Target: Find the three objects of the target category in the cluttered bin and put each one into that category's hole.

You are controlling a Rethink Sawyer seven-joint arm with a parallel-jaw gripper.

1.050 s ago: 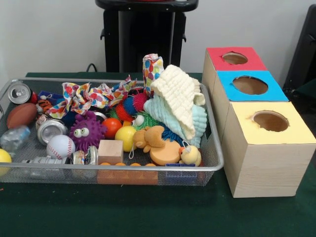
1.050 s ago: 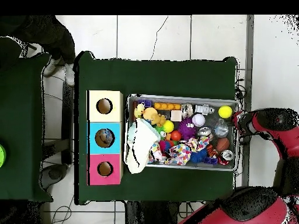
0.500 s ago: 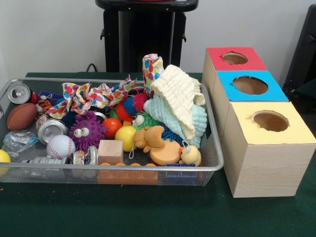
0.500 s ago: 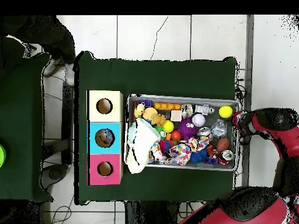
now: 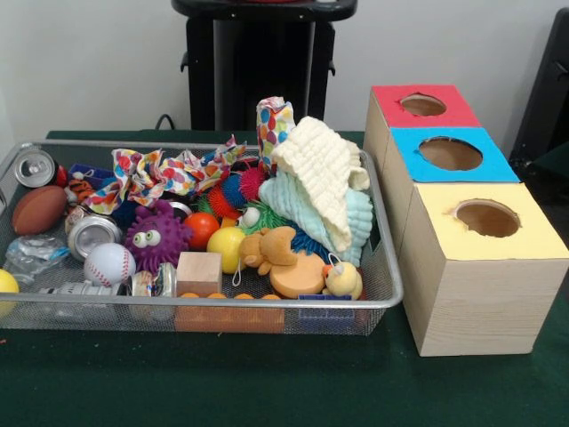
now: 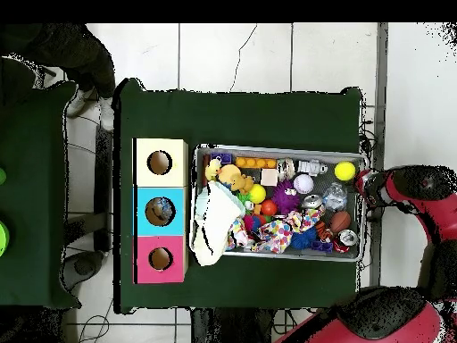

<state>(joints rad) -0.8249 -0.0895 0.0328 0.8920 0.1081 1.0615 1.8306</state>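
Note:
A wire mesh bin (image 5: 388, 283) (image 6: 278, 150) holds a jumble of things: a cream cloth (image 5: 322, 178) over a light blue cloth (image 5: 356, 218), a spotted fabric strip (image 5: 151, 171), a purple spiky ball with eyes (image 5: 156, 236), a baseball (image 5: 108, 263), a football (image 5: 37, 208), cans (image 5: 91, 233), a wooden block (image 5: 199, 271), an orange teddy (image 5: 267, 247) and a small duck (image 5: 342, 280). Beside it stand three boxes with holes: red (image 5: 423, 105), blue (image 5: 451, 153) and yellow (image 5: 487, 218). In the overhead view my gripper (image 6: 369, 189) sits just outside the bin's end farthest from the boxes.
The boxes stand in a row on the green tablecloth (image 5: 267, 382), touching one another. Something lies inside the blue box's hole (image 6: 160, 212) in the overhead view. A second green table (image 6: 31, 196) stands beyond the boxes. My red arm (image 6: 419, 192) curves round off the table's side.
The crumpled clear bottle at the bin's left end in the front view has shifted slightly and settled. Everything else is as before.

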